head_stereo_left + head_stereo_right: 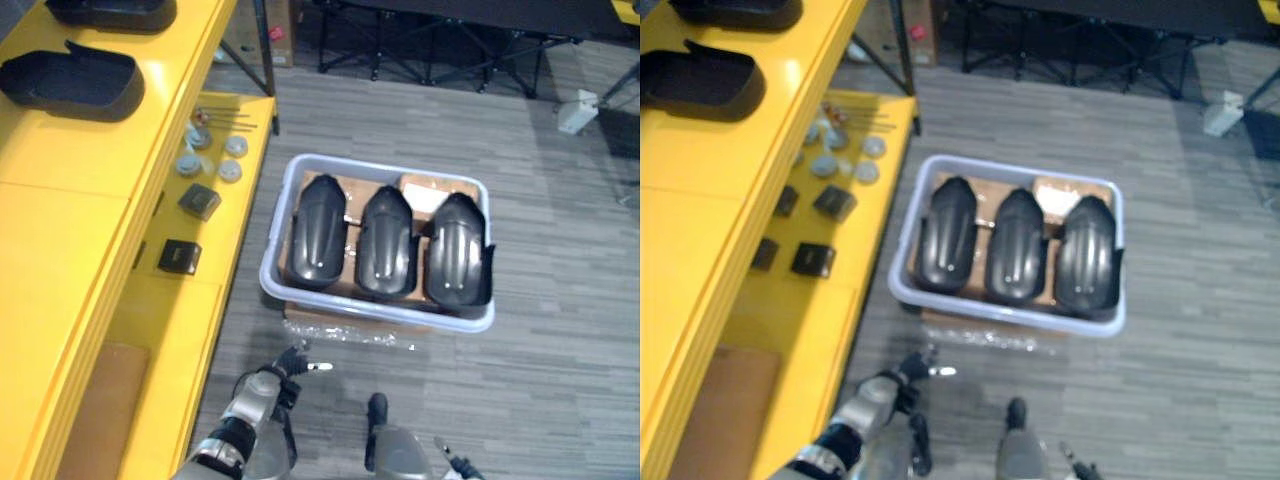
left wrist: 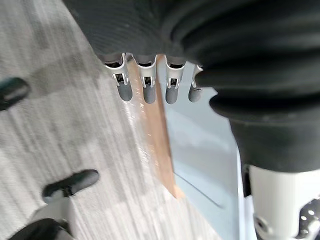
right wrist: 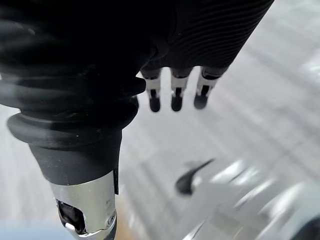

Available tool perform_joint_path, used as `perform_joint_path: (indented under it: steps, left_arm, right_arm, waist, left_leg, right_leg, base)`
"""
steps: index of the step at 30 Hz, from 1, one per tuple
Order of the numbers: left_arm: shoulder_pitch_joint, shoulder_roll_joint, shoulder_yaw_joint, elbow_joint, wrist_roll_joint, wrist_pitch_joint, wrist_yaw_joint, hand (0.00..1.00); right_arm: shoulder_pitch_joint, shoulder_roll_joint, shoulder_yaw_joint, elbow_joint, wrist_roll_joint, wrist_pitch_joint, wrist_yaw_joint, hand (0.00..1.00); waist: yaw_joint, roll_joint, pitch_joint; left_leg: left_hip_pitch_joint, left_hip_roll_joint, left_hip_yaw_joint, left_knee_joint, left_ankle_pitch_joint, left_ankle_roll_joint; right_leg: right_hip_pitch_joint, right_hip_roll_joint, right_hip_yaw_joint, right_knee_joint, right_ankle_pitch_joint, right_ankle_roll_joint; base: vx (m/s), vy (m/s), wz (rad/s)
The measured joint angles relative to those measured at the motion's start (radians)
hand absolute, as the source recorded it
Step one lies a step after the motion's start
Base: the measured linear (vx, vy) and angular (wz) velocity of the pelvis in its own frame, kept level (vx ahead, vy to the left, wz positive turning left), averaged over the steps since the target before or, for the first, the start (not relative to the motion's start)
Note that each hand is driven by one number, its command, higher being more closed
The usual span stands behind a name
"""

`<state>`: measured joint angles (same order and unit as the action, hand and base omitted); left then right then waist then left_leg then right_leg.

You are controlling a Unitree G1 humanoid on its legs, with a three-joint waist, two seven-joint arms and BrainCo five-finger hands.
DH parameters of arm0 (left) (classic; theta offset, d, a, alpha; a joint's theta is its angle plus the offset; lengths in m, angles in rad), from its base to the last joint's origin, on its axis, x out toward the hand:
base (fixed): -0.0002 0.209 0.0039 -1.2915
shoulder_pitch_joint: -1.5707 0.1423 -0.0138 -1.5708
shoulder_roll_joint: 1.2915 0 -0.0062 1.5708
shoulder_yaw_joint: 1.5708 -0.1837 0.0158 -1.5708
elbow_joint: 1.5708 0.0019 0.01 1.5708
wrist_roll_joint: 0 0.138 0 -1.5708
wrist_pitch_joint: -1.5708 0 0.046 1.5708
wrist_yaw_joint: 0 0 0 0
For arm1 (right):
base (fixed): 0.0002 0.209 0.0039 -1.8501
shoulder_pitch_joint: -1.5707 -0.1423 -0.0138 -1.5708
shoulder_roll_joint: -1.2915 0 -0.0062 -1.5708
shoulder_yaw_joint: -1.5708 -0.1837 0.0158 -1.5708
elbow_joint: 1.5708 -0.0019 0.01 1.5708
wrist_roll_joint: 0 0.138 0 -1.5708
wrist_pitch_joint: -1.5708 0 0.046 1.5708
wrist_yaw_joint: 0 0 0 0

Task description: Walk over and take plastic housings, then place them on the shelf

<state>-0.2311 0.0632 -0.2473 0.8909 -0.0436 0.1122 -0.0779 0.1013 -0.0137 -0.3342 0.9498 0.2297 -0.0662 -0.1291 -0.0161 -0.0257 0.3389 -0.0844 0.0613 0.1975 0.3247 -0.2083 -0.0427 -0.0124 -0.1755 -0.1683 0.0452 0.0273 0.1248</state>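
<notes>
Currently three black moulded plastic housings (image 1: 385,243) lie side by side in a pale blue-grey plastic tub (image 1: 372,312) beside the yellow shelf (image 1: 70,220). Left hand (image 2: 149,87) and right hand (image 3: 176,95) hang straight-fingered, empty. Risk: housings sit packed close, so lifting one may drag its neighbour or tilt the tub.

Bin (image 1: 385,166) is open on top with nothing over it. Three plastic housings (image 1: 386,242) sit packed side by side, hardly any gap between them or to the bin walls. Only a narrow floor strip runs between bin and yellow shelf (image 1: 80,210). Shelf top tier: near half bare, far end taken by shelved housings (image 1: 70,82). Lower tier cluttered with small discs (image 1: 208,152) and black boxes (image 1: 199,201). Open floor (image 1: 560,300) right of bin; black frame legs (image 1: 420,50) stand beyond it.
</notes>
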Motion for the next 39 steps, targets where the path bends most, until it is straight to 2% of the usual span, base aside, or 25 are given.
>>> perform_joint_path:
  steps: [1, 2, 3, 5, 6, 7, 9, 12, 13, 14, 16, 18, 20, 22, 23, 24, 26, 29, 32, 34, 38, 39]
  left_arm:
    - [0.012, 0.005, 0.001, 0.013, -0.004, 0.000, 0.013, 0.00]
    - [0.035, 0.012, 0.007, 0.032, -0.008, -0.001, 0.030, 0.00]
    - [0.048, 0.015, 0.011, 0.042, -0.008, -0.001, 0.036, 0.00]
    - [0.102, 0.041, 0.011, 0.074, 0.005, -0.007, 0.054, 0.00]
    - [0.115, 0.047, 0.011, 0.079, 0.011, -0.010, 0.058, 0.00]
    - [0.120, 0.059, 0.016, 0.076, 0.017, -0.022, 0.064, 0.00]
    - [0.121, 0.080, 0.030, 0.078, 0.021, -0.048, 0.072, 0.00]
    - [0.119, 0.092, 0.041, 0.069, 0.022, -0.074, 0.073, 0.00]
    - [0.119, 0.093, 0.046, 0.068, 0.026, -0.085, 0.071, 0.00]
    - [0.120, 0.097, 0.048, 0.068, 0.037, -0.088, 0.067, 0.00]
    - [0.120, 0.107, 0.049, 0.068, 0.063, -0.088, 0.055, 0.00]
    - [0.123, 0.119, 0.048, 0.070, 0.065, -0.088, 0.051, 0.00]
    - [0.125, 0.125, 0.053, 0.071, 0.066, -0.089, 0.043, 0.00]
    - [0.132, 0.122, 0.083, 0.068, 0.091, -0.096, 0.031, 0.00]
    - [0.136, 0.122, 0.090, 0.068, 0.094, -0.104, 0.030, 0.00]
    - [0.148, 0.124, 0.108, 0.066, 0.094, -0.123, 0.027, 0.00]
    - [0.169, 0.128, 0.133, 0.052, 0.101, -0.143, 0.026, 0.00]
    - [0.206, 0.137, 0.172, 0.028, 0.101, -0.169, 0.026, 0.00]
    - [0.226, 0.160, 0.208, 0.017, 0.101, -0.172, 0.027, 0.00]
    - [0.233, 0.188, 0.230, 0.012, 0.101, -0.174, 0.029, 0.00]
    - [0.230, 0.207, 0.276, -0.001, 0.097, -0.174, 0.040, 0.00]
    - [0.210, 0.202, 0.313, -0.050, 0.040, -0.206, 0.075, 0.00]
  right_arm:
    - [-0.009, -0.015, 0.036, -0.001, -0.047, -0.033, 0.001, 0.00]
    - [-0.022, -0.040, 0.111, -0.008, -0.124, -0.087, 0.005, 0.00]
    - [-0.034, -0.055, 0.159, -0.031, -0.159, -0.115, 0.016, 0.00]
    - [-0.056, -0.121, 0.400, -0.184, -0.284, -0.212, 0.095, 0.00]
    - [-0.072, -0.140, 0.458, -0.231, -0.298, -0.223, 0.135, 0.00]
    - [-0.110, -0.172, 0.563, -0.310, -0.325, -0.252, 0.198, 0.00]
    - [-0.202, -0.197, 0.710, -0.387, -0.364, -0.301, 0.296, 0.00]
    - [-0.326, -0.206, 0.849, -0.469, -0.345, -0.318, 0.407, 0.00]
    - [-0.367, -0.208, 0.888, -0.522, -0.285, -0.319, 0.464, 0.00]
    - [-0.401, -0.211, 0.908, -0.594, -0.217, -0.313, 0.503, 0.00]
    - [-0.455, -0.222, 0.905, -0.713, -0.106, -0.287, 0.522, 0.00]
    - [-0.519, -0.224, 0.876, -0.791, -0.026, -0.251, 0.486, 0.00]
    - [-0.555, -0.224, 0.781, -0.860, 0.028, -0.200, 0.384, 0.00]
    - [-0.558, -0.224, 0.653, -0.889, 0.055, -0.160, 0.260, 0.00]
    - [-0.554, -0.225, 0.617, -0.897, 0.054, -0.151, 0.224, 0.00]
    - [-0.544, -0.232, 0.550, -0.907, 0.052, -0.143, 0.156, 0.00]
    - [-0.471, -0.284, 0.422, -0.940, 0.051, -0.120, 0.045, 0.00]
    - [-0.377, -0.321, 0.264, -0.941, 0.054, -0.108, -0.056, 0.00]
    - [-0.330, -0.331, 0.169, -0.939, 0.072, -0.110, -0.120, 0.00]
    - [-0.293, -0.331, 0.111, -0.926, 0.082, -0.112, -0.192, 0.00]
    - [-0.283, -0.331, 0.051, -0.854, 0.127, -0.112, -0.309, 0.00]
    - [-0.324, -0.344, -0.008, -0.650, 0.208, -0.111, -0.335, 0.00]
  waist:
    - [0.001, 0.002, 0.001]
    - [0.002, 0.006, 0.000]
    - [0.003, 0.008, -0.001]
    - [0.011, 0.011, -0.002]
    - [0.016, 0.011, -0.002]
    - [0.028, 0.012, -0.003]
    - [0.063, 0.010, -0.004]
    - [0.111, -0.008, -0.007]
    - [0.128, -0.020, -0.013]
    - [0.133, -0.031, -0.019]
    - [0.132, -0.047, -0.028]
    - [0.133, -0.064, -0.039]
    - [0.133, -0.079, -0.049]
    - [0.131, -0.082, -0.050]
    - [0.128, -0.082, -0.050]
    - [0.113, -0.082, -0.050]
    - [0.099, -0.082, -0.050]
    - [0.080, -0.081, -0.050]
    - [0.054, -0.090, -0.043]
    - [0.048, -0.109, -0.017]
    - [0.054, -0.146, 0.067]
    - [0.061, -0.142, 0.155]
  left_leg:
    - [0.004, -0.005, -0.004, -0.005, 0.004, 0.003]
    - [0.009, -0.010, -0.027, -0.008, 0.008, 0.001]
    - [0.012, -0.013, -0.035, -0.010, 0.011, 0.001]
    - [0.011, -0.020, -0.057, -0.016, 0.021, 0.002]
    - [0.010, -0.021, -0.062, -0.019, 0.022, 0.002]
    - [-0.003, -0.022, -0.089, -0.020, 0.023, 0.002]
    - [-0.017, -0.020, -0.126, -0.030, 0.024, 0.000]
    - [-0.024, -0.022, -0.164, -0.048, 0.037, -0.009]
    - [-0.023, -0.022, -0.169, -0.049, 0.042, -0.009]
    - [-0.023, -0.025, -0.178, -0.047, 0.043, -0.008]
    - [-0.024, -0.026, -0.191, -0.040, 0.044, -0.006]
    - [-0.022, -0.026, -0.192, -0.037, 0.044, -0.006]
    - [-0.022, -0.025, -0.191, -0.032, 0.045, -0.006]
    - [-0.023, -0.025, -0.189, -0.016, 0.042, -0.003]
    - [-0.023, -0.025, -0.188, -0.013, 0.041, -0.003]
    - [-0.024, -0.024, -0.187, -0.005, 0.038, -0.003]
    - [-0.023, -0.018, -0.176, 0.005, 0.030, -0.003]
    - [-0.042, 0.006, -0.151, 0.039, 0.005, -0.009]
    - [-0.079, 0.031, -0.132, 0.068, -0.009, -0.015]
    - [-0.108, 0.055, -0.120, 0.089, -0.018, -0.024]
    - [-0.167, 0.087, -0.113, 0.128, -0.027, -0.033]
    - [-0.217, 0.087, -0.135, 0.140, -0.028, -0.032]
  right_leg:
    - [0.011, -0.004, -0.008, -0.006, 0.000, 0.000]
    - [0.020, -0.006, -0.022, -0.008, 0.000, 0.000]
    - [0.025, -0.007, -0.025, -0.008, 0.000, 0.000]
    - [0.037, -0.011, -0.048, -0.012, 0.000, 0.000]
    - [0.037, -0.011, -0.054, -0.013, 0.000, 0.000]
    - [0.040, -0.009, -0.071, -0.018, 0.000, 0.000]
    - [0.046, -0.001, -0.108, -0.027, 0.000, 0.000]
    - [0.052, 0.004, -0.135, -0.033, 0.006, 0.001]
    - [0.058, 0.005, -0.138, -0.038, 0.012, -0.001]
    - [0.065, 0.005, -0.145, -0.041, 0.013, -0.001]
    - [0.077, 0.004, -0.160, -0.038, 0.012, -0.003]
    - [0.081, 0.004, -0.160, -0.036, 0.009, -0.008]
    - [0.082, 0.004, -0.161, -0.030, 0.007, -0.011]
    - [0.085, 0.004, -0.159, -0.020, 0.007, -0.012]
    - [0.085, 0.004, -0.158, -0.018, 0.007, -0.012]
    - [0.085, 0.004, -0.156, -0.016, 0.007, -0.012]
    - [0.082, 0.008, -0.141, -0.013, 0.007, -0.014]
    - [0.062, 0.026, -0.106, -0.008, 0.005, -0.020]
    - [0.018, 0.046, -0.078, -0.004, 0.010, -0.032]
    - [-0.009, 0.067, -0.061, -0.007, 0.018, -0.041]
    - [-0.064, 0.097, -0.044, -0.008, 0.034, -0.056]
    - [-0.104, 0.109, 0.006, -0.005, 0.039, -0.056]
  base:
    - [0.02, 0.002, 0.27]
    - [0.00, -0.004, 0.23]
    - [-0.01, -0.001, 0.27]
    - [-0.04, -0.007, 0.26]
    - [-0.08, -0.022, 0.33]
    - [-0.10, -0.031, 0.44]
    - [-0.11, -0.036, 0.54]
    - [-0.11, -0.026, 0.32]
    - [-0.14, -0.006, 0.11]
    - [-0.11, 0.007, 0.16]
    - [-0.11, 0.024, 0.18]
    - [-0.10, 0.031, 0.07]
    - [-0.08, 0.028, 0.05]
    - [-0.05, 0.038, 0.00]
    - [-0.05, 0.041, -0.03]
    - [-0.03, 0.039, -0.07]
    - [-0.02, 0.037, -0.15]
    - [-0.02, 0.020, -0.32]
    - [-0.03, -0.006, -0.35]
    - [-0.02, -0.032, -0.31]
    - [-0.03, -0.019, -0.16]
    - [0.00, 0.000, 0.00]
